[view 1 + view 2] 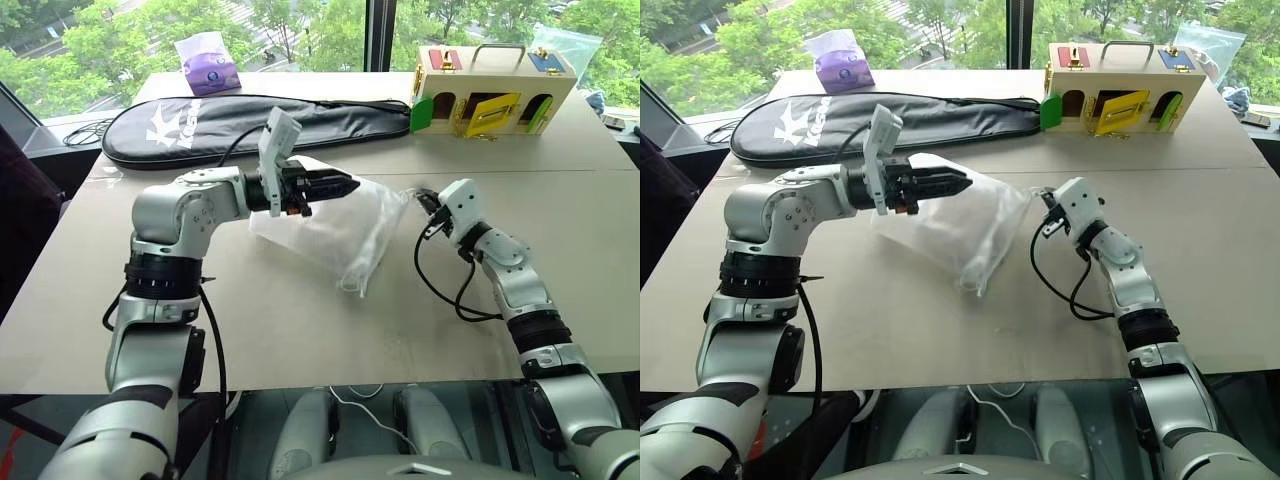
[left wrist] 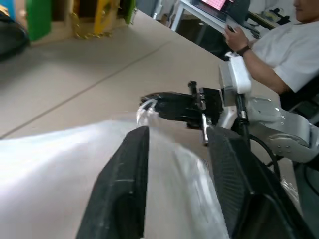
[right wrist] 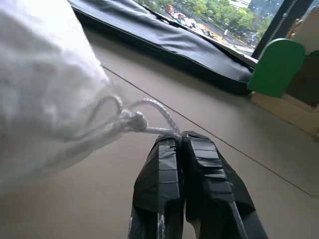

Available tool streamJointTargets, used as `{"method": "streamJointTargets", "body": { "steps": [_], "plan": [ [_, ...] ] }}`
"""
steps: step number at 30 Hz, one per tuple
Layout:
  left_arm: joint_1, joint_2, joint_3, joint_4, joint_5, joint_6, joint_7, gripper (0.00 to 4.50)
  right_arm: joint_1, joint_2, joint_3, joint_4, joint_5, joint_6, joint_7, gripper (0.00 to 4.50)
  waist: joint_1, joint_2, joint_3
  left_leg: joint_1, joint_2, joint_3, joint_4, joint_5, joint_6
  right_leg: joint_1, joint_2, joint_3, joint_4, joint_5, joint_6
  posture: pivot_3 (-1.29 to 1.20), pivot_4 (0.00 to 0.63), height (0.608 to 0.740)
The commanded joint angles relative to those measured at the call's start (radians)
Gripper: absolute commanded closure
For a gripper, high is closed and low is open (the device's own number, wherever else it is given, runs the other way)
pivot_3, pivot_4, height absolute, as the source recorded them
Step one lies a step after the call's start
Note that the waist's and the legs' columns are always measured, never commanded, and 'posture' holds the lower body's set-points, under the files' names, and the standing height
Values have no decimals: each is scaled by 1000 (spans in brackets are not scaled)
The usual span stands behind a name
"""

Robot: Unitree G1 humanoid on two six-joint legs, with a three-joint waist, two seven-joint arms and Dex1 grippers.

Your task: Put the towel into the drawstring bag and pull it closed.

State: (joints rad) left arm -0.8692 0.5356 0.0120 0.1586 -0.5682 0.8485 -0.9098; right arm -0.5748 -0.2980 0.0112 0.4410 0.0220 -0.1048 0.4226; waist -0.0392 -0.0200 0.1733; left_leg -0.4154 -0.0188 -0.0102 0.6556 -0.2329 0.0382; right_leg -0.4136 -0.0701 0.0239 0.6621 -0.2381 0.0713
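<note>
While the right gripper's (image 3: 182, 142) fingers pinch the drawstring bag's (image 1: 340, 225) cord (image 3: 149, 112), the left gripper's (image 2: 177, 149) fingers stand apart.

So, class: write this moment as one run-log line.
right gripper: shut on cord | left gripper: open, over drawstring bag | towel: unseen

The drawstring bag (image 1: 340, 225) hides its contents; no towel can be told.
</note>
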Motion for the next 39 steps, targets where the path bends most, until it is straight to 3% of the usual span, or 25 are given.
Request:
{"method": "streamJointTargets", "body": {
  "steps": [1,5,9,13,17,23,30,33,38,39],
  "plan": [
    [12,2,23,-86,-34,-36,-44,1517,-24,-2,-90,-68,42,23,-88,4500,0,0,0,0,0,0,0,0,0,0,0,0,0,0,0,0,150,740],
    [123,44,-18,-278,-124,69,-116,1517,-13,8,-105,-139,44,78,-135,4500,-3,0,0,-1,0,1,0,0,0,-1,0,1,-1,0,0,0,150,740],
    [261,133,-79,-426,-64,43,-108,1517,5,22,-99,-213,48,131,-153,4500,-6,1,0,1,2,2,-2,0,0,-1,0,2,-1,0,0,0,150,740],
    [375,67,-87,-514,1,-4,61,1517,27,45,-86,-251,49,160,-159,4500,5,1,0,1,1,1,-2,-2,3,0,0,1,0,0,0,0,150,740],
    [531,-13,-211,-602,193,-199,209,1517,39,66,-78,-266,48,171,-160,4500,7,0,0,0,-1,1,-1,-2,4,0,-1,2,0,0,0,0,150,740],
    [638,-92,-284,-586,325,-318,322,1517,40,70,-68,-276,44,175,-151,4500,8,1,0,1,0,0,-1,-2,3,0,-1,1,0,0,-1,0,150,740],
    [675,-108,-297,-499,382,-358,335,1517,46,65,-69,-282,41,176,-148,4500,7,1,0,1,0,0,-1,-2,4,0,0,1,0,1,-1,0,150,740],
    [691,-109,-293,-471,394,-375,329,2292,52,64,-70,-287,40,176,-150,4500,7,1,0,1,0,0,-1,-2,4,0,0,0,0,1,-1,0,150,740],
    [713,-137,-242,-456,334,-374,306,4450,62,64,-73,-296,37,175,-158,4500,7,1,0,1,0,0,-1,-2,4,0,-1,0,0,1,-1,0,150,740],
    [715,-138,-236,-453,333,-378,303,4450,63,64,-73,-297,37,175,-158,4500,7,1,0,1,0,0,-1,-2,4,0,-1,0,0,1,-1,0,150,740]
  ]
}}
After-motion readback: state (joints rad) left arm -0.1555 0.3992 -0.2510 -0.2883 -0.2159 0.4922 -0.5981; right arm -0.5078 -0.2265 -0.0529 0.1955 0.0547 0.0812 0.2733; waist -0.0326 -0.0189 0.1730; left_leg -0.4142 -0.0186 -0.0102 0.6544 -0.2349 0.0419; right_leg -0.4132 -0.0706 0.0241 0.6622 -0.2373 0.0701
